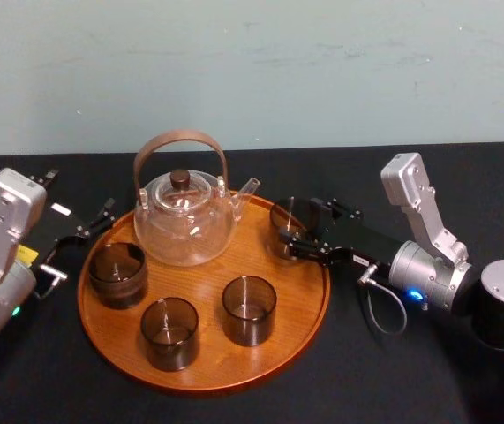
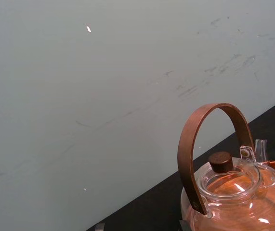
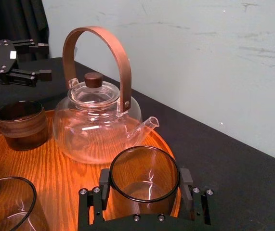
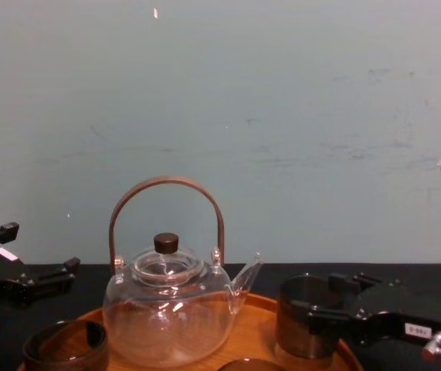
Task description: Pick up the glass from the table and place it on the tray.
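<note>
Table (image 1: 48,389) matte black, wall (image 1: 252,71) pale green.

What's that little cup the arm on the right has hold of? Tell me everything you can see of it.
The glass is a short, straight-sided tumbler of smoky, see-through glass with a dark rim, empty and upright. The right tool clasps it, one finger on each side. It is over the tray, close to the rim on the robot's right side, beside the teapot spout but apart from it. Whether its base rests on the wood cannot be told.
</note>
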Controlling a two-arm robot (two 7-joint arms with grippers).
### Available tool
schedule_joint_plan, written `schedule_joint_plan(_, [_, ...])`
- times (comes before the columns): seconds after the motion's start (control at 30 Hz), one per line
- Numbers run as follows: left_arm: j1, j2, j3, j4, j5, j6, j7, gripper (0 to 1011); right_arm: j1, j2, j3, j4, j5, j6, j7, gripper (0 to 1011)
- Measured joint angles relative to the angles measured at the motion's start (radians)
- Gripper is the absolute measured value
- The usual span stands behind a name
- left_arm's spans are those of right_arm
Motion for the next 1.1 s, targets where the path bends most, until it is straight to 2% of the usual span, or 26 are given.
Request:
schedule_joint_plan(0.47, [0.000,0.000,0.000,0.000,0.000,0.000,0.000,1001,0.029,-0.027,-0.020,0.059,-0.002,-0.026,0.021,882])
schedule_joint_plan(1.1, [0.000,0.000,0.000,0.000,0.000,0.000,0.000,1001,0.036,-0.033,-0.029,0.071,-0.007,-0.028,0.026,883])
